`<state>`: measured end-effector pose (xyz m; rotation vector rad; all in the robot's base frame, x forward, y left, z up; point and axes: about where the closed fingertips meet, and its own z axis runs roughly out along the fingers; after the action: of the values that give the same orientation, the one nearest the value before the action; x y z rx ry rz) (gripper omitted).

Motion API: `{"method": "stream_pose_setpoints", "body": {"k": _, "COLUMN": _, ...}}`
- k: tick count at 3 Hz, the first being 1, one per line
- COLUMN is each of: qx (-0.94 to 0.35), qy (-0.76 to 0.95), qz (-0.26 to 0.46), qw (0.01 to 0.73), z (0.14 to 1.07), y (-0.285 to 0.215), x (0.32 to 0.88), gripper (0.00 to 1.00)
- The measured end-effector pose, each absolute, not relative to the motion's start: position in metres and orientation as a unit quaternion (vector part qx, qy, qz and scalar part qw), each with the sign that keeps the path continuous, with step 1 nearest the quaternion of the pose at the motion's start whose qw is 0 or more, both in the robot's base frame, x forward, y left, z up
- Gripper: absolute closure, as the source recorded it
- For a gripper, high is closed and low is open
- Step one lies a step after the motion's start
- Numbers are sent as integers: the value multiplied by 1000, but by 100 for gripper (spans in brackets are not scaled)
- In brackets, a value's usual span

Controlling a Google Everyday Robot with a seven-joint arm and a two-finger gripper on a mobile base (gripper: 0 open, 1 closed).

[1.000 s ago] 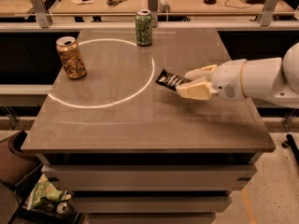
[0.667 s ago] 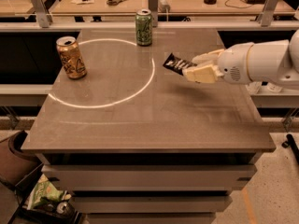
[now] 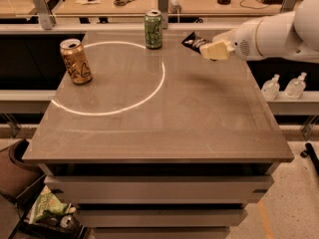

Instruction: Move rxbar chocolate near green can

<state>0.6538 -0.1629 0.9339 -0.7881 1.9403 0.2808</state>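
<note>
grey table (image 3: 199,123), one green can (image 3: 153,30), one gold can (image 3: 76,61), gripper (image 3: 205,50) above far right, fingers (image 3: 217,50) pinching one rxbar chocolate (image 3: 193,41)

The dark, glossy snack bar (image 3: 193,42) is tilted above the counter (image 3: 199,123) near its far right corner, pinched in the end effector (image 3: 213,50). The green can (image 3: 153,29) stands upright at the far edge, near the bar's left.

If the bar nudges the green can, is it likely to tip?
Upright, tall and narrow, the green can would probably tip under a high nudge. The glossy table might let it slide instead. The gripper, to its right, holds the rxbar chocolate.
</note>
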Motion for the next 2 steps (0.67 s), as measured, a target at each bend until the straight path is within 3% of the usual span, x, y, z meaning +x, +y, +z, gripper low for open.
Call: {"method": "stream_pose_setpoints", "body": {"k": 2, "qx": -293, "qy": 808, "qz": 65, "qw": 507, "z": 948, "y": -150, "x": 732, "gripper": 100}}
